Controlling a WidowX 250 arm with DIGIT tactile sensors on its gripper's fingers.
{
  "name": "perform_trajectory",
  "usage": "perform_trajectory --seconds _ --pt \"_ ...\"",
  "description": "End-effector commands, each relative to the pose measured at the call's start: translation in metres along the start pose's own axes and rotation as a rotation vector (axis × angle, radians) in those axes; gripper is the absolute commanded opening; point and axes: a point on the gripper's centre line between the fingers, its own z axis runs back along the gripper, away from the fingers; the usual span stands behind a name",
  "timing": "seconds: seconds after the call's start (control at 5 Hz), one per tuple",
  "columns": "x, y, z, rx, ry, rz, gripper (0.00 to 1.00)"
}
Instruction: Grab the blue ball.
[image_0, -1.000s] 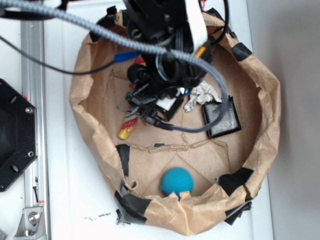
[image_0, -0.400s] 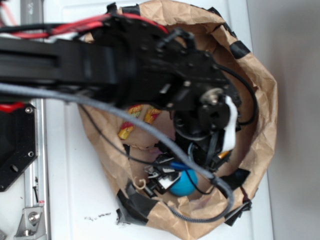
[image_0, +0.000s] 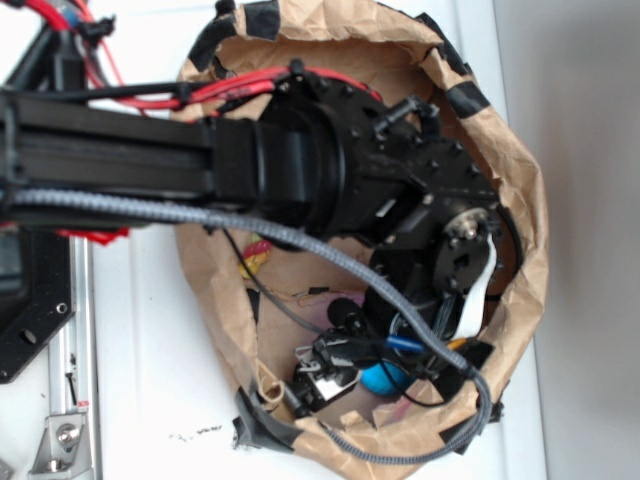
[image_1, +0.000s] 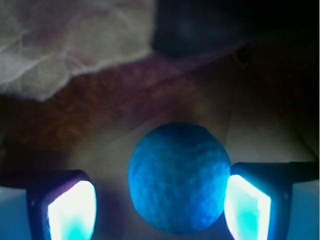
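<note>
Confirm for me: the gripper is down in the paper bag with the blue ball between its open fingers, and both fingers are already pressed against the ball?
Not quite. The gripper is down in the paper bag with the blue ball between its open fingers, but the wrist view shows a clear gap at the left finger; only the right one looks near touching.

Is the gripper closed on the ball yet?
Not yet, it's open. In the wrist view the ball sits between the fingers; the left one is clearly apart from it, the right one close to its edge.

Black robot arm (image_0: 300, 170) with round bolted joints, red wires (image_0: 240, 88), a grey braided cable (image_0: 300, 245) and a white strap (image_0: 472, 290).
</note>
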Motion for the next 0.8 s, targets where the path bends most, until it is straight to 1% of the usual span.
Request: perform_trajectory --seconds 0.0,0.2,0.4,0.6 --pt "0.021 -0.025 -0.004 0.085 0.021 -0.061 0.0" --pt "0.006 -0.019 0.017 0.142 0.065 0.104 0.0" --pt "-0.012 -0.021 0.083 0.096 0.153 0.405 0.0" --pt "-0.02 -0.035 0.141 0.37 0.189 0.624 0.0"
